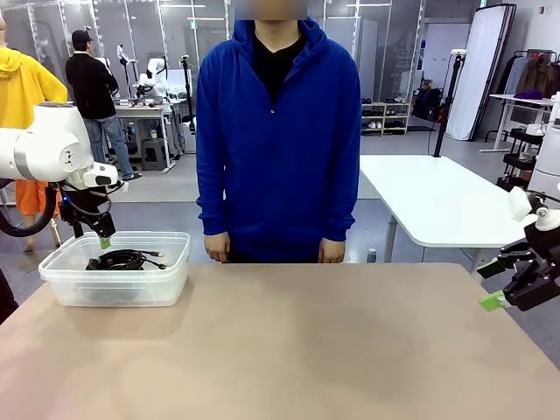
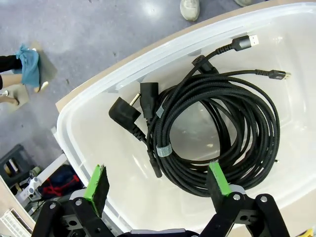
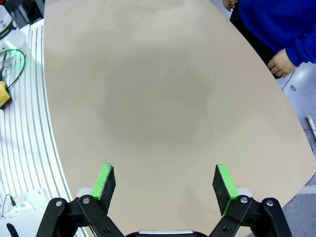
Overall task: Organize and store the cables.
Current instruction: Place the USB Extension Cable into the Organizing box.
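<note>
Cables (image 2: 217,133): thin black coiled cords, lying in the clear plastic tub (image 1: 66,278) beneath the left gripper (image 2: 158,180), fingers wide, empty. Right gripper (image 3: 165,183): fingers wide over bare tan table (image 3: 158,89). Storing appears complete.

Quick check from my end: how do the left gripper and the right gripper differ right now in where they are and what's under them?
The left gripper hangs over the clear plastic bin at the table's left; the right gripper sits at the right edge. Below the left one lie the coiled black cables; below the right one is bare tabletop. Both stand open, holding nothing.
</note>
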`<state>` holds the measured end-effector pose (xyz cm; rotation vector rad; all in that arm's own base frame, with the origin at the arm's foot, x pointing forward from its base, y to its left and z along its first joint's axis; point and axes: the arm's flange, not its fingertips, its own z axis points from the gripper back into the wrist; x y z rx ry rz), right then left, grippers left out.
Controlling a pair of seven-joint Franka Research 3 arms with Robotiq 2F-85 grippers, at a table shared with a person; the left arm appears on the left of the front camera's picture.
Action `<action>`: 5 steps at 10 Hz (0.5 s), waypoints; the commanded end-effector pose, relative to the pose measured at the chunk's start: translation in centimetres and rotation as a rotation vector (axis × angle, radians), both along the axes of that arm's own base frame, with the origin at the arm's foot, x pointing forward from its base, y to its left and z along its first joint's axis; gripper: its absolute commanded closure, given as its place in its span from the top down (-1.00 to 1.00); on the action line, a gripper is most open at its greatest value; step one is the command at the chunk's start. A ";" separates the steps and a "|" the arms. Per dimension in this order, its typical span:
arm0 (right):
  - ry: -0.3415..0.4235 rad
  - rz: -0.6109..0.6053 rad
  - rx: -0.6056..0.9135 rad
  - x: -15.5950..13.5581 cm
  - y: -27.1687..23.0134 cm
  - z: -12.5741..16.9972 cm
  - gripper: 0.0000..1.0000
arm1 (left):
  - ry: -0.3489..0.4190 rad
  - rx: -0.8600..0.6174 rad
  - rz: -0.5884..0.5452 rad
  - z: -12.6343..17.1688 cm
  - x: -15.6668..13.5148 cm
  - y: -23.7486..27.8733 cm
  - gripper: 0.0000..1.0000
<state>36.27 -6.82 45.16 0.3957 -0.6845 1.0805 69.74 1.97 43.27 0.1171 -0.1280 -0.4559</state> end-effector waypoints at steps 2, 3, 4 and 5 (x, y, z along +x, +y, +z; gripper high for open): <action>-0.006 0.012 0.010 0.1 -0.1 -0.1 1.00 | -0.001 0.001 0.005 -0.1 0.1 0.2 1.00; -0.006 0.012 0.010 0.1 -0.1 -0.1 1.00 | -0.001 0.001 0.005 -0.1 0.1 0.2 1.00; -0.006 0.012 0.010 0.1 -0.1 -0.1 1.00 | -0.001 0.001 0.005 -0.1 0.1 0.2 1.00; -0.006 0.012 0.010 0.1 -0.1 -0.1 1.00 | -0.001 0.001 0.005 -0.1 0.1 0.2 1.00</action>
